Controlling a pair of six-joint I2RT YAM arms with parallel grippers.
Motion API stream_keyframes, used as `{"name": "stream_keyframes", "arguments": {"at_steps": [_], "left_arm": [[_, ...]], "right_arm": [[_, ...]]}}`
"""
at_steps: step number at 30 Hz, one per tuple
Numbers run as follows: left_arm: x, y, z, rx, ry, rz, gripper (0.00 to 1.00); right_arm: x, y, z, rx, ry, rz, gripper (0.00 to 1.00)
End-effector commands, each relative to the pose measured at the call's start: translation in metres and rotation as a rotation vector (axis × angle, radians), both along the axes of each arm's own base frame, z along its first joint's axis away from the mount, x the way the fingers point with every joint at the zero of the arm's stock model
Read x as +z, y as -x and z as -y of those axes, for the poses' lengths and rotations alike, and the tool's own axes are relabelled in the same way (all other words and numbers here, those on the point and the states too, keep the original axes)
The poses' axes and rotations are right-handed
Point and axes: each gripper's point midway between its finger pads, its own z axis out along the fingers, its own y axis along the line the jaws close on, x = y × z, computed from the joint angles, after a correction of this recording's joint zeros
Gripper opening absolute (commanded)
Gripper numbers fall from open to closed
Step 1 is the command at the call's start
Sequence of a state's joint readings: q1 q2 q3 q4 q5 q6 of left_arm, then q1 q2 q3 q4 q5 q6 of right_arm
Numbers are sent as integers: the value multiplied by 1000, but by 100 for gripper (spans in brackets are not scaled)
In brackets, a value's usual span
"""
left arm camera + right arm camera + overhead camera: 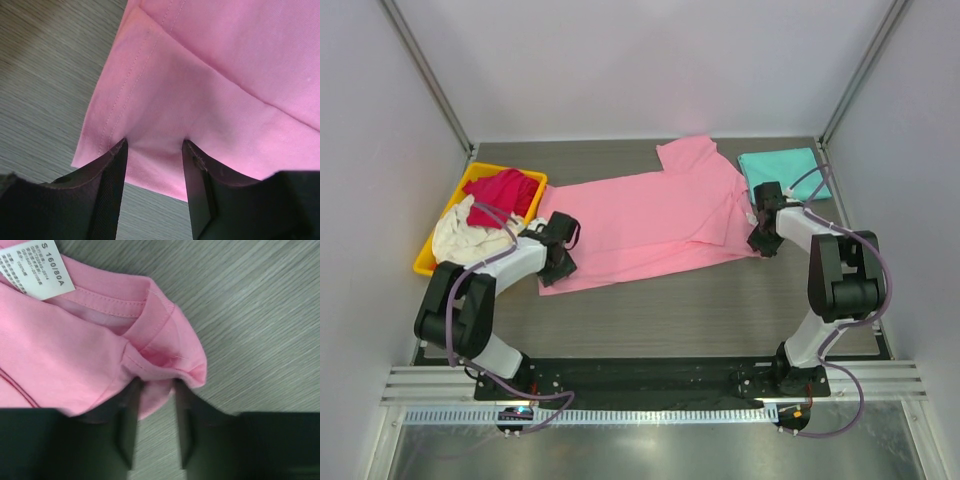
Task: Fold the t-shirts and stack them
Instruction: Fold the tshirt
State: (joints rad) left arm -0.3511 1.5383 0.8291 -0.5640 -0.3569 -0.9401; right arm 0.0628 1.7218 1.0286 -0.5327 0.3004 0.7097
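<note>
The light pink t-shirt lies spread flat across the middle of the table, collar to the right. My left gripper is at its lower left hem corner; in the left wrist view the jaws are open, tips pressed on the pink hem. My right gripper is at the collar end; in the right wrist view the jaws are open and straddle the bunched collar, beside the size label. A folded teal t-shirt lies at the back right.
A yellow plastic bin at the left holds a crimson red t-shirt and a cream white t-shirt. Grey walls enclose the table on three sides. The arm bases stand at the near edge.
</note>
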Motion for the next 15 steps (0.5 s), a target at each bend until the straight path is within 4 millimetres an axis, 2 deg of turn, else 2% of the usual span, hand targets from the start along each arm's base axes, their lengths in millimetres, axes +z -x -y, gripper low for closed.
{"name": "stream_keyframes", "arguments": {"at_steps": [1,5,8,12,15], "left_arm": [[-7,18,-21,55,-84,-59,49],[-3,26,-20,71,-62,-51,49],[0,34,-17,73,-37,-42,49],[4,43,-7,65,8,-30,49],[9,51,2,43,41,-18,49]], "right_arm": [[-11,11,25,-36,110,-35,30],[-10,28,43,-82,146,-84,2],[-4,45,56,-130,135,-100,1],[9,64,54,-155,103,-77,1],[6,86,51,-166,84,-88,1]]}}
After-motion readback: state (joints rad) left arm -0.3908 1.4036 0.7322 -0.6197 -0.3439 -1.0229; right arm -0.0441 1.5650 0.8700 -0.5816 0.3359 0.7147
